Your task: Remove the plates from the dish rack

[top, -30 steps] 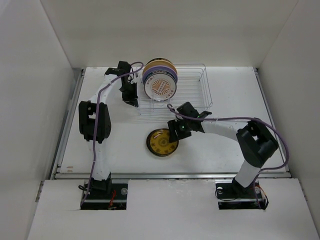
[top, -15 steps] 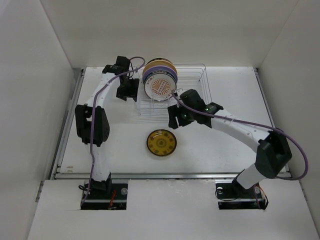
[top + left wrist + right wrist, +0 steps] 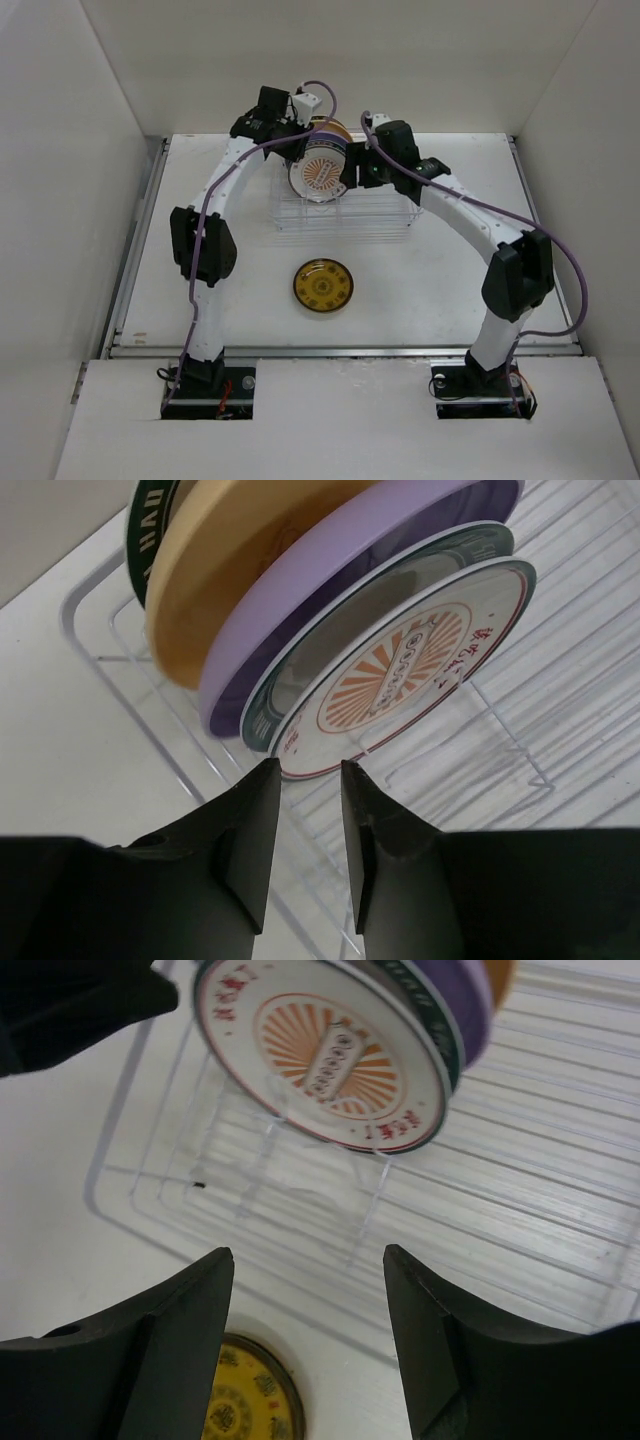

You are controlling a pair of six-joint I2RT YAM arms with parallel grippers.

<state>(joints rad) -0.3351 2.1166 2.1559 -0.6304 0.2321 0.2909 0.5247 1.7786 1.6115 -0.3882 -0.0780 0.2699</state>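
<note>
- At the left end of the dish rack (image 3: pixel 390 205), the left gripper (image 3: pixel 305 772) keeps its jaws a narrow slit apart and holds nothing; the lower rim of the sunburst plate (image 3: pixel 400 675) sits just beyond its tips.
- Behind that plate, leaning on edge in the rack, stand the teal-rimmed plate (image 3: pixel 258 718), the lavender plate (image 3: pixel 330 600) and the pale yellow plate (image 3: pixel 230 570).
- In front of the rack, the gold plate (image 3: pixel 323 285) lies flat on the table (image 3: pixel 450 290), well apart from both grippers.
- The right gripper (image 3: pixel 305 1260) gapes wide and empty, facing the sunburst plate without touching it.
</note>
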